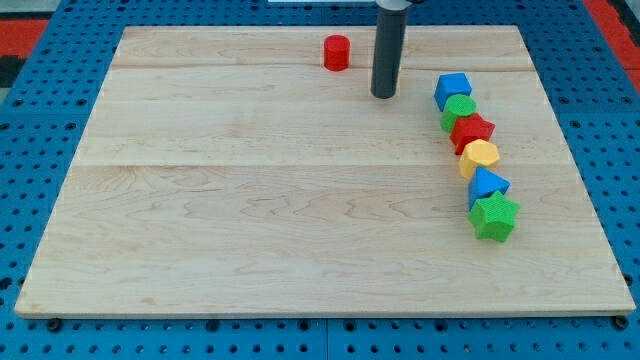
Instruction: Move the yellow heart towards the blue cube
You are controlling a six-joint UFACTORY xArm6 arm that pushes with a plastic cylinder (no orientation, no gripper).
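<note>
Blocks are mostly bunched in a crooked line down the view's right side of the wooden board (250, 200), and the blue cube (452, 90) sits at the top end of it. Going down from the blue cube: a green round block (461, 107) touching it, then a red star (473, 130), then a yellow hexagon (the yellow heart (480, 156) is behind the rod, left of the blue cube), then a blue triangle-ish block (487, 184) and a green star (494, 216). A red cylinder (337, 52) sits alone, well to the left of the blue cube.

No jaws on this rig at all, just a dark rod, so nothing opens or clamps. My tip (384, 95) is down on the board just left of the blue cube, touching nothing.

My guess is the heart is light, hard plastic or wood, and slides easily but spins if nudged off-centre. Can't grab it, so push on its left side, square through the middle. Nothing sits between it and the cube.
</note>
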